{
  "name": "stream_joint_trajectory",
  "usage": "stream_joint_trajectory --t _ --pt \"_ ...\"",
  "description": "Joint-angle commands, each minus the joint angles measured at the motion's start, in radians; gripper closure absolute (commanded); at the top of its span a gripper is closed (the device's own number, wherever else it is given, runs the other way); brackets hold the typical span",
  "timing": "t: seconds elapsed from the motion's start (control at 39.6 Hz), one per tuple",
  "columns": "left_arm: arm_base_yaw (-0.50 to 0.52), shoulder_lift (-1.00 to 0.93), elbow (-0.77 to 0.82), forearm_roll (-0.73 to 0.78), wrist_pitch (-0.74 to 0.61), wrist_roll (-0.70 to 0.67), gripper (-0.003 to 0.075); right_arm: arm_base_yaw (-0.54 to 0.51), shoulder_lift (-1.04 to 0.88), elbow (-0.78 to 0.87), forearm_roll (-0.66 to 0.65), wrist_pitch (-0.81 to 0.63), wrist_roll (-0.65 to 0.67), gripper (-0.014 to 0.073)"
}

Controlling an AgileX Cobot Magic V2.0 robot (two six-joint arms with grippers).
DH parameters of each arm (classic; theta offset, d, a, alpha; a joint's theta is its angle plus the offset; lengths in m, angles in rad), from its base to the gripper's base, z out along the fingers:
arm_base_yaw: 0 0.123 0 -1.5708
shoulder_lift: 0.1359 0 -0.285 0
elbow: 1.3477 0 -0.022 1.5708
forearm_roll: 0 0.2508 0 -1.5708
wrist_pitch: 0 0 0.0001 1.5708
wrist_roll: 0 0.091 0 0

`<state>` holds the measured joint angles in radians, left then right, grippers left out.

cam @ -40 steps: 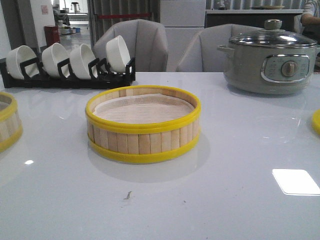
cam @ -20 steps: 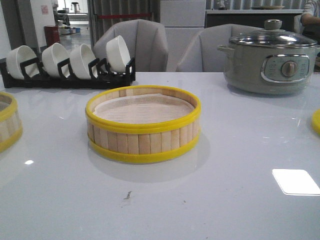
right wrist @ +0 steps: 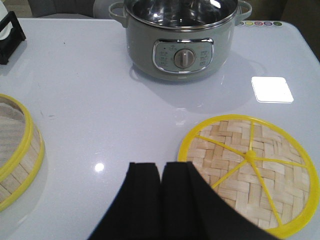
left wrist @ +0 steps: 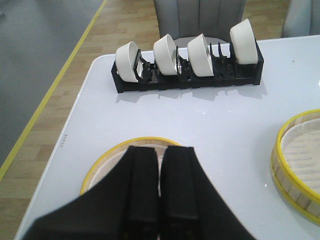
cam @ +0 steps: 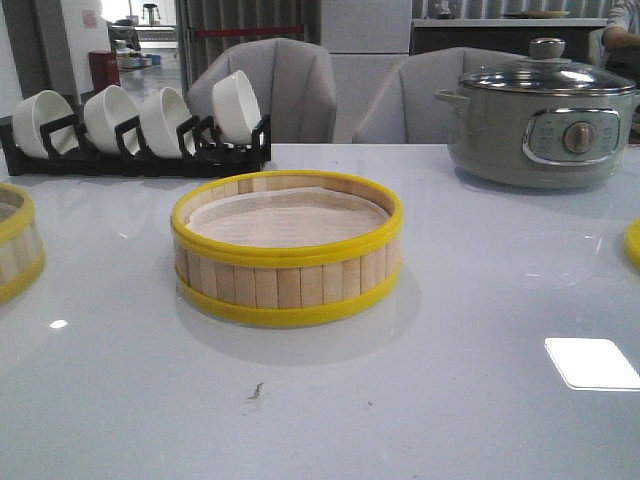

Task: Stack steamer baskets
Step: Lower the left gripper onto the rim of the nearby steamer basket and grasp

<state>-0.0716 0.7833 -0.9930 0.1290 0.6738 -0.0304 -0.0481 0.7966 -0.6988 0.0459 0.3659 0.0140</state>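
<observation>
1. Plainly, nothing was stacked yet: one steamer basket [cam: 286,248] sat alone in the middle of the white table [cam: 470,400], its paper liner showing inside, and a second basket [cam: 15,255] stood well apart at the left edge.

2. From the left wrist, the left gripper [left wrist: 160,170] hung above that second basket [left wrist: 107,162], its two black fingers pressed together with only a thin seam between them and nothing held. The yellow rim curved out from behind the fingers on both sides, so the basket lay almost straight below and slightly ahead of the jaws.

3. The middle basket [left wrist: 300,165] showed at the side of that same view, off toward the table's centre from the left arm.

4. The right gripper [right wrist: 161,185] was likewise closed and empty. It hovered just beside a flat woven lid [right wrist: 250,172] with yellow spokes, not a basket, with the grey pot [right wrist: 181,37] beyond it.

5. My judgement: the left arm was the nearer one to a loose basket. Being round, the basket offered no long axis to line up with; the jaws would need to open and straddle the wall at the near rim.

6. The bowl rack [cam: 135,125] at the far left stood clear of that path.
</observation>
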Motion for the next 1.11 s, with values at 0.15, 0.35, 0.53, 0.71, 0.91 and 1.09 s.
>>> stream_joint_trajectory --t 0.15,0.35,0.53,0.71,0.91,1.09 --pt "0.001 0.003 -0.036 0.002 -0.071 -0.001 0.0635 -0.001 -0.004 -0.042 0.005 -0.169 -0.014 0.0527" --pt "0.001 0.003 -0.036 -0.008 -0.057 -0.014 0.0635 0.0 -0.004 -0.042 0.01 -0.124 -0.014 0.0496" --pt "0.001 0.003 -0.036 -0.005 -0.058 -0.014 0.0454 0.0 -0.004 -0.042 -0.017 -0.084 -0.014 0.0228" --pt "0.001 0.008 -0.036 0.003 -0.077 -0.014 0.0129 0.0 -0.004 -0.042 -0.017 -0.076 -0.014 0.017" --pt "0.001 0.082 -0.036 -0.032 -0.034 -0.014 0.0125 0.0 -0.004 -0.042 -0.017 -0.059 -0.014 0.017" --pt "0.001 0.228 -0.036 -0.064 -0.034 -0.014 0.0153 0.0 -0.004 -0.042 -0.017 -0.058 -0.014 0.017"
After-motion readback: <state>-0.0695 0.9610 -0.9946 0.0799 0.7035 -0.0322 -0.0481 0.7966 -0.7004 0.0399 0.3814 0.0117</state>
